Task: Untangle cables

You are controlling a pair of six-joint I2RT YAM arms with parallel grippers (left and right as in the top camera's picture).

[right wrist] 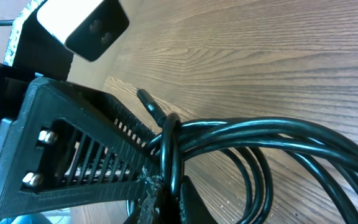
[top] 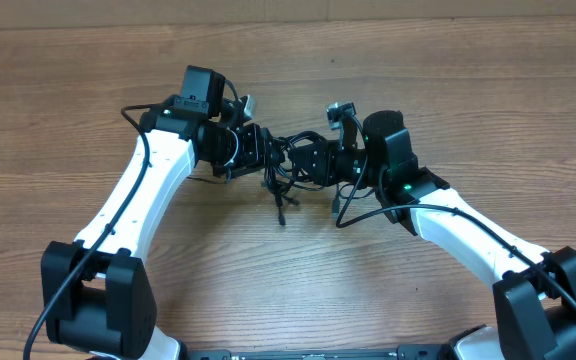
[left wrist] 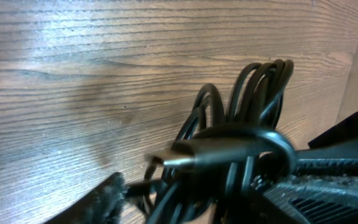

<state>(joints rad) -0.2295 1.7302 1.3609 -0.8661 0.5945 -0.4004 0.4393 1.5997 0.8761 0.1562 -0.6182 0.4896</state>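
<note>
The worktop (top: 88, 60) is brown wood with long lines in it. Two white and black arms reach in from the near side and meet in the middle.

The cables (top: 280, 180) are in that middle spot, between the two arms. They are thin and black and make a messy bunch. A few loose ends hang out of the bunch toward the near side and dangle above the wood.

The left end effector (top: 253, 150) is at the left side of the bunch. Its own camera shows the cables (left wrist: 253, 99) very close, folded into tall loops that stand up over the wood. One loop goes around the others like a ring. A plug (left wrist: 176, 158) pokes out to the left, but it is blurry. The bunch fills the gap between the two fingers (left wrist: 107, 202), and this end effector (left wrist: 210, 199) is closing around the cables.

The right end effector (top: 308, 160) is at the right side of the bunch. Its camera shows the cables (right wrist: 278, 137) sweeping out to the right in smooth curves, lifted a bit above the wood. One cord wraps around the others just beside the big black finger (right wrist: 86, 155). Near the bottom edge the cords are pinched tight, so this end effector (right wrist: 166, 199) is clamped on the cables.

The two end effectors are near each other, with only the bunch between them.
</note>
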